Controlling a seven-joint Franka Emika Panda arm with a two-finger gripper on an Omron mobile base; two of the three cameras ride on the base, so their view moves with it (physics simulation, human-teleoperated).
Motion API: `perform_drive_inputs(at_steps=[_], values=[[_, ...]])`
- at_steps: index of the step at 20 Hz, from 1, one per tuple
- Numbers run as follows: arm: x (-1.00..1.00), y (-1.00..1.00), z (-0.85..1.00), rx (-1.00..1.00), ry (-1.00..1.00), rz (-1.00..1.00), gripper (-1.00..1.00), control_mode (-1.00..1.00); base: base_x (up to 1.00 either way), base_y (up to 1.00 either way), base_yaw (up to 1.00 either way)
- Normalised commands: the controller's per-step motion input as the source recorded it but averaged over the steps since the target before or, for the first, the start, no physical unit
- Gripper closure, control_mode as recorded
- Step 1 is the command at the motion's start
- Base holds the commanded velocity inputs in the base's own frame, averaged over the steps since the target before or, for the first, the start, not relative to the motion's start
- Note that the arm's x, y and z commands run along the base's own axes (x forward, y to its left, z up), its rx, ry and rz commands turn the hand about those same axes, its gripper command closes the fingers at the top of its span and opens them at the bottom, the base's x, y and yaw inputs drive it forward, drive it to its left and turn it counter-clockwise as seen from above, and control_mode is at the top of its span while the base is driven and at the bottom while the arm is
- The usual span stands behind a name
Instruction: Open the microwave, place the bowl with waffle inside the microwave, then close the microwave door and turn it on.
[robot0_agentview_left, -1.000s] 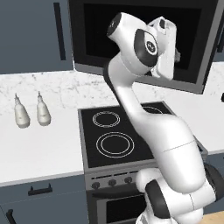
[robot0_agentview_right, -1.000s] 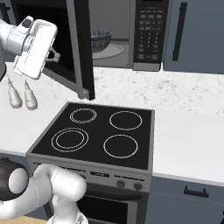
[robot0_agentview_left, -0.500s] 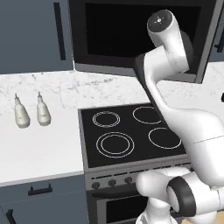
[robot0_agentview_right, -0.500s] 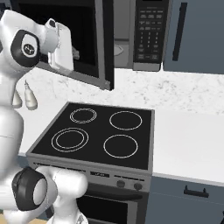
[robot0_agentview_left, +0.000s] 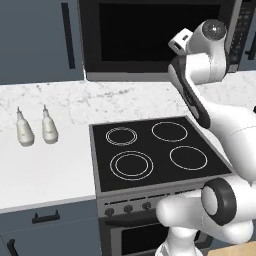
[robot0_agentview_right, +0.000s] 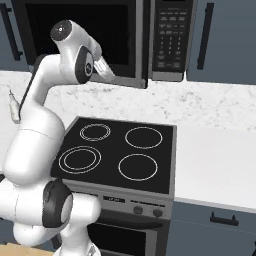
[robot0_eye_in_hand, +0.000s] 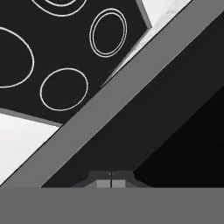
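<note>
From the left base view, the wide black microwave door (robot0_agentview_left: 157, 37) with its dark glass window and steel-grey frame stands almost flat against the large black and steel-grey microwave (robot0_agentview_left: 165, 40), and the white arm reaches up at the door's right end. Below lie the black four-ring stove (robot0_agentview_left: 152, 152) and, to the left on the white marble desk (robot0_agentview_left: 50, 170), two small pale bottles (robot0_agentview_left: 35, 131). From the right base view, the door (robot0_agentview_right: 82, 37) sits left of the dark keypad strip (robot0_agentview_right: 170, 37), its right edge seeming slightly proud of the front; the hand (robot0_agentview_right: 106, 71) rests at its lower edge. In the hand view, the tips (robot0_eye_in_hand: 110, 183) sit together with no gap, holding nothing, just before the door's grey frame (robot0_eye_in_hand: 131, 92). The bowl and waffle are presumably inside, behind the dark glass. Closing is likely the step in hand; next calls for a final push until flush, then moving right to the keypad.
</note>
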Motion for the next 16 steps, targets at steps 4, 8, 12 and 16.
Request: perform_drive_inputs(at_steps=[4,8,12,16], values=[[1.0,0.0,-0.68,0.0,-0.03,0.39,1.0,-1.0,0.0,0.0,0.0],[1.0,0.0,-0.56,0.0,-0.13,0.35,1.0,-1.0,0.0,0.0,0.0],[1.0,0.0,-0.35,0.0,-0.21,0.29,1.0,-1.0,0.0,0.0,0.0],[0.22,0.0,0.07,-0.03,-0.19,0.09,1.0,-1.0,0.0,0.0,0.0]])
